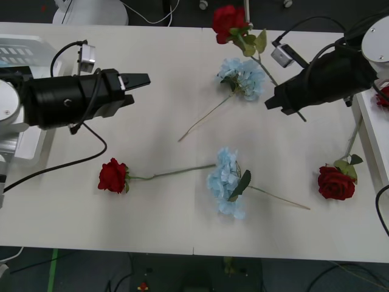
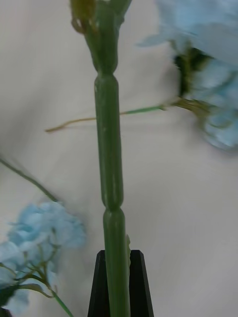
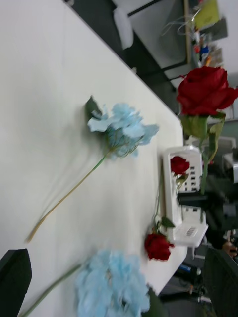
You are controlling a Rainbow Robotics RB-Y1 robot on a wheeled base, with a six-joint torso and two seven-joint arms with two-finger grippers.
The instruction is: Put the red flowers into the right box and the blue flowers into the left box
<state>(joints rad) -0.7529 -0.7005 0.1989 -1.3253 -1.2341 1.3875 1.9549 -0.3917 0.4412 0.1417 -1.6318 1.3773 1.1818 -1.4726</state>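
Red and pale blue artificial flowers lie scattered across your white table (image 1: 73, 201). From the front camera, your right gripper (image 1: 273, 100) hovers at the far right, clenched on the stem of a red rose (image 1: 229, 23) whose bloom is lifted at the far edge. Your right wrist camera shows what the front view cannot: the thick green stem (image 2: 110, 163) pinched between the two black fingers (image 2: 136, 285), with blue petals on both sides.

Your left gripper (image 1: 138, 85) hangs over the far left of the table, holding nothing, its black fingers parted.

On the table, a second red rose (image 1: 113, 176) lies near left, its stem running right towards a blue flower (image 1: 227, 182) near the middle. Another blue flower (image 1: 244, 77) lies farther back, just left of your right gripper. A third red rose (image 1: 335, 183) lies near right, beside the right box (image 1: 369, 131).

Only a sliver of the right box shows at the right edge of the front view. Your left wrist camera reveals more: the white tray (image 3: 191, 233) holds one red rose (image 3: 179, 165). The left box (image 1: 24, 52) sits at the far left edge, partly hidden behind your left arm; you cannot tell its contents.

No readable writing is visible.
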